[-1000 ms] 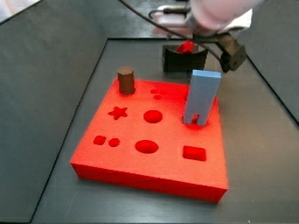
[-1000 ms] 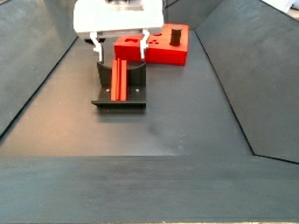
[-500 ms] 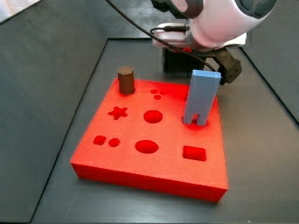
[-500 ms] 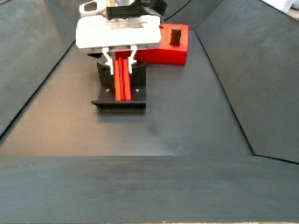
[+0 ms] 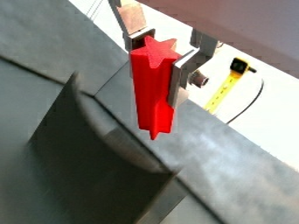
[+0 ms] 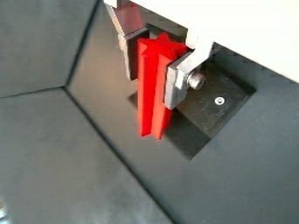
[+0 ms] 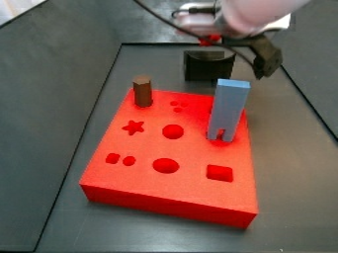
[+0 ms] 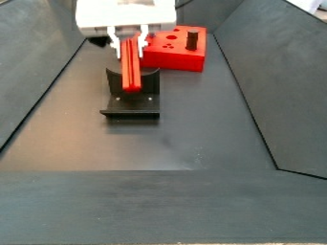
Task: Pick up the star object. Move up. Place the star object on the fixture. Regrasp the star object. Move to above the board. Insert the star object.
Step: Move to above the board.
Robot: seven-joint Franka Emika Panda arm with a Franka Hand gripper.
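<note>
Jaws of the gripper [image 5: 162, 54] clench the star object [image 5: 152, 87]; fixture [image 8: 130, 101] partly hidden beneath

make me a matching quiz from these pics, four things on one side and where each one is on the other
Things:
1. star peg
2. fixture
3. brown cylinder
4. blue post

Places:
A. standing at the board's far left corner
B. on the floor, below the gripper
C. clamped between the fingers
D. upright on the board's right side

Pairs: 1-C, 2-B, 3-A, 4-D
</note>
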